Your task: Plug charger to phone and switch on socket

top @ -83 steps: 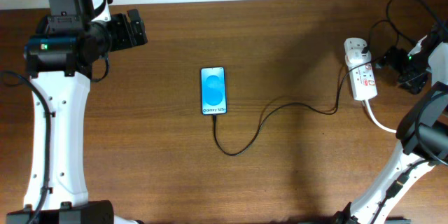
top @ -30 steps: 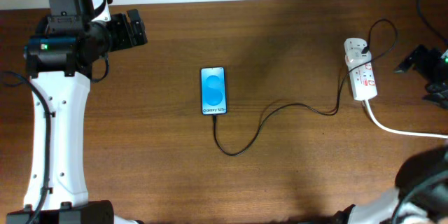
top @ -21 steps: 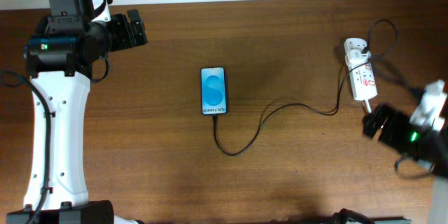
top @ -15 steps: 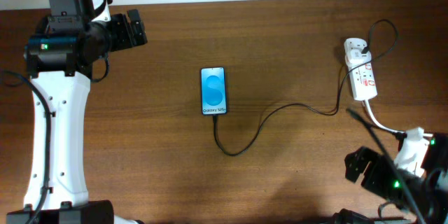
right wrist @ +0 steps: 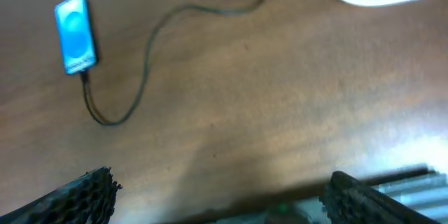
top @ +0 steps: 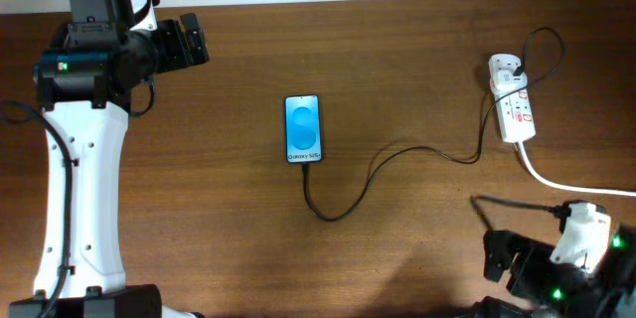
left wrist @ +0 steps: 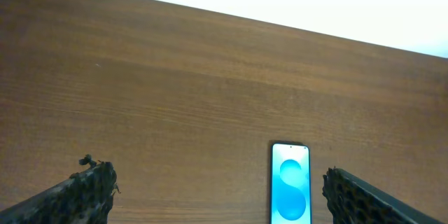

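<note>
My left claw gapes wide and holds nothing. The phone lies flat just ahead of it, nearer my right-hand finger. My right claw is spread wide too, and empty. The charger loops far ahead of it, tip at the phone's end. The socket lies well beyond.

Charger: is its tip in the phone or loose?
Plugged in. The tip of the charger sits against the lower edge of the phone in overhead and right wrist views, no gap visible.
</note>
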